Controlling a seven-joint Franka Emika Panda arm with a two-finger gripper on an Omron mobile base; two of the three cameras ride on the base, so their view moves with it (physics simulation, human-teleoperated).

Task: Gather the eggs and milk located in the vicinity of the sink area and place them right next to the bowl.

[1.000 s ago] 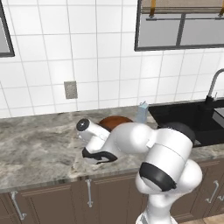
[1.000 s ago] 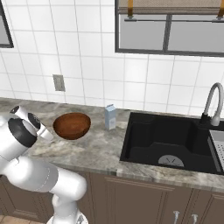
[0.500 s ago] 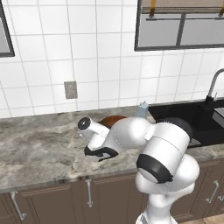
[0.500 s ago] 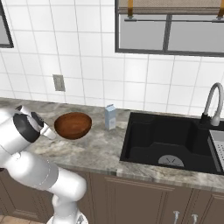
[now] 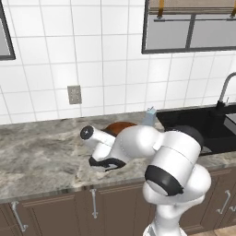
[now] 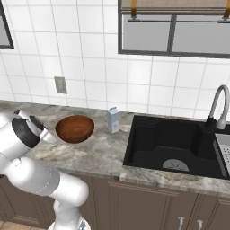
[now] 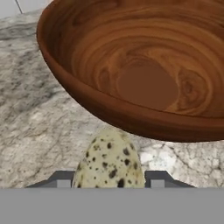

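The glossy reddish-brown bowl (image 7: 144,65) looms large just beyond my gripper (image 7: 110,180). A pale, dark-speckled egg (image 7: 109,162) stands on the marble between the two fingertips (image 7: 63,180), right beside the bowl's near wall. The tips sit close to its sides, and whether they press on it I cannot tell. From the base, my hand (image 5: 107,162) hangs low over the counter in front of the bowl (image 5: 120,125). The milk (image 6: 112,120), a small pale blue-and-white carton, stands upright between the bowl (image 6: 75,128) and the sink (image 6: 175,143).
The black basin has a curved grey faucet (image 6: 215,108) and a perforated tray (image 6: 223,148) at its right. A tiled wall with an outlet (image 5: 73,94) backs the counter. Bare marble (image 5: 37,156) stretches left of the bowl.
My arm has leaned a little further toward the bowl, with the hand still low in front of it. The bowl has shifted slightly to the right; the milk has not moved.
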